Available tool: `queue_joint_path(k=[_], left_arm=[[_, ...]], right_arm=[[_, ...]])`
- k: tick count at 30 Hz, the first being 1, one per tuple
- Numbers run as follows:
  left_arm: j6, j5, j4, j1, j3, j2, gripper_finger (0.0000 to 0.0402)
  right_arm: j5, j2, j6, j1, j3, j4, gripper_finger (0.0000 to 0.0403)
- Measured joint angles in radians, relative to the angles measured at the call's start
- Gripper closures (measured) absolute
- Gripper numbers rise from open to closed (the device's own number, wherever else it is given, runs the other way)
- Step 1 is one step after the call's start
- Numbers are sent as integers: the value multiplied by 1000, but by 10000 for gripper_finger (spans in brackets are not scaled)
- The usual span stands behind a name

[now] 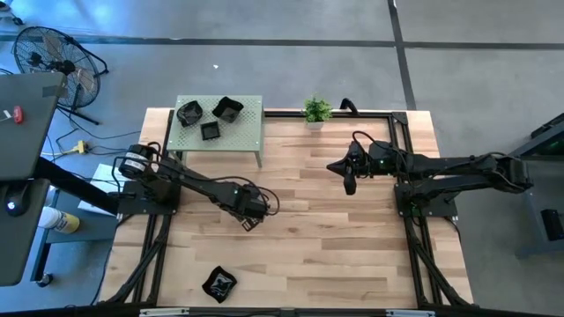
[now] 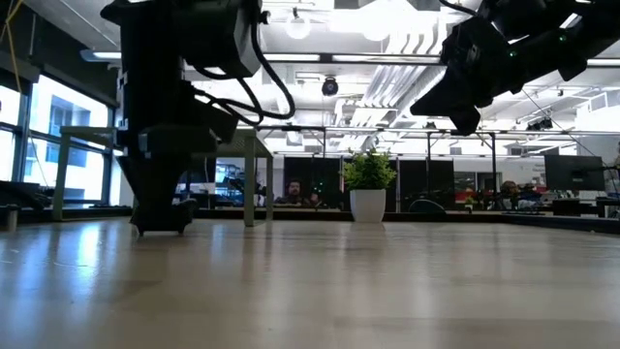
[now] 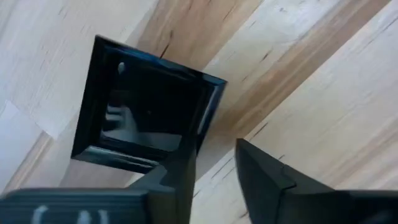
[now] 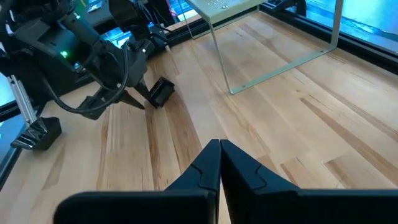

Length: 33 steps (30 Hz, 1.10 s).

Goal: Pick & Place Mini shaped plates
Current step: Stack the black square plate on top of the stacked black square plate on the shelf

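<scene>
1. Left hand (image 1: 249, 224): low over the counter (image 1: 335, 246), left of centre in the overhead frame. Its fingers (image 3: 267, 180) stand parted, with one edge of a square black plate (image 3: 146, 115) between them; whether they press on it I cannot tell.
2. That square black plate: flat on the wood, directly under the left hand, glossy, with a raised rim.
3. Right hand (image 1: 350, 185): raised above the counter, right of centre in the overhead frame, fingers pressed together on nothing.
4. Small green stand (image 1: 220, 123): upper left of the counter. It carries three black mini plates (image 1: 211, 114), close together but apart.
5. One more black plate (image 1: 218, 283): alone on the wood, lower left of the overhead frame, well apart from both hands.
6. Potted plant (image 1: 316, 112): at the counter's upper edge, just right of the stand.
</scene>
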Motion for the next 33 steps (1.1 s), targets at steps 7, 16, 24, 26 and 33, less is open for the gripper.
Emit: queue_joint_path(k=[7,16,24,26,33], left_arm=[[42,9,2,0,-9,0,377],[153,8,-115,0,137,0,400],[84,12,-196,0,236,-1,389],[47,13,-194,0,231,17,373],[-7,56,-183,0,219,131,287]], right_arm=[[0,0,0,0,0,0,401],[1,0,-3,0,0,0,401],[3,0,-3,0,0,0,397],[3,0,-3,0,0,0,398],[-9,0,-3,0,1,-1,398]])
